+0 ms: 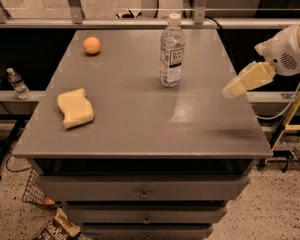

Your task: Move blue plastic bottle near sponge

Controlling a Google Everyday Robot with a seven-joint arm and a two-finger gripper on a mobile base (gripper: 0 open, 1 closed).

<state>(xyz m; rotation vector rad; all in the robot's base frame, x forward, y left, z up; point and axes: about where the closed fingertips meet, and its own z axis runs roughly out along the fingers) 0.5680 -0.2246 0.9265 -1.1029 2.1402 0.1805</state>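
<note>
Showing the blue plastic bottle (172,54) standing upright toward the far right of the worktop (140,119), ungripped. Showing the sponge (75,108) lying well apart at the near left. Showing the gripper (246,80) hovering over the worktop's right edge, apart from the bottle; its spread proving impossible to tell.

one high front view looks down on the table (140,131), gripper (233,87) at right.

Bare tabletop (200,109) between right-edge gripper (229,90) and bottle (172,51)
</note>
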